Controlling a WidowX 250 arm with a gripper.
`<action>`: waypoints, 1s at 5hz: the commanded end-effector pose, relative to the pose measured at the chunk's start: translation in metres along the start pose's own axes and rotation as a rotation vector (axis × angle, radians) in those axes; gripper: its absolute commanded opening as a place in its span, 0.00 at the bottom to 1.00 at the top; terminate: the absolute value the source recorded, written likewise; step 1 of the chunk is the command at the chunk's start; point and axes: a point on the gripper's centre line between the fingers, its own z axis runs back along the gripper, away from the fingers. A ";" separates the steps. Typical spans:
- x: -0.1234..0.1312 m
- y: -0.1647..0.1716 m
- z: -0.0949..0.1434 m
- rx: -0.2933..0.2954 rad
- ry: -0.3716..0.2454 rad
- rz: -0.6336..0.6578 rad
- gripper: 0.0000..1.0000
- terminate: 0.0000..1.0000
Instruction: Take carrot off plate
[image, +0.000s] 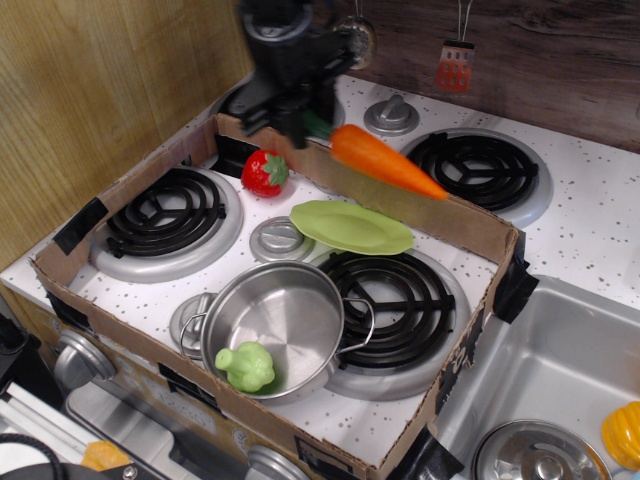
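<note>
My gripper (308, 122) is shut on the green stem end of the orange carrot (385, 162) and holds it in the air, well above the stove. The carrot slopes down to the right, its tip over the cardboard wall. The light green plate (350, 227) lies flat and bare on the stove top, below the carrot and apart from it. The arm is blurred.
A red strawberry toy (264, 172) lies left of the plate. A steel pot (275, 325) holds a knobbly green toy (246, 366). A cardboard wall (470, 222) rings the stove. Burners (478, 165), a sink (560, 380) at right, hanging utensils (455, 60) behind.
</note>
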 end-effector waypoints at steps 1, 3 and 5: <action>0.044 0.040 0.014 0.053 0.000 -0.006 0.00 0.00; 0.051 0.095 0.021 0.112 -0.051 0.109 0.00 0.00; 0.044 0.121 0.005 0.143 -0.052 0.158 0.00 0.00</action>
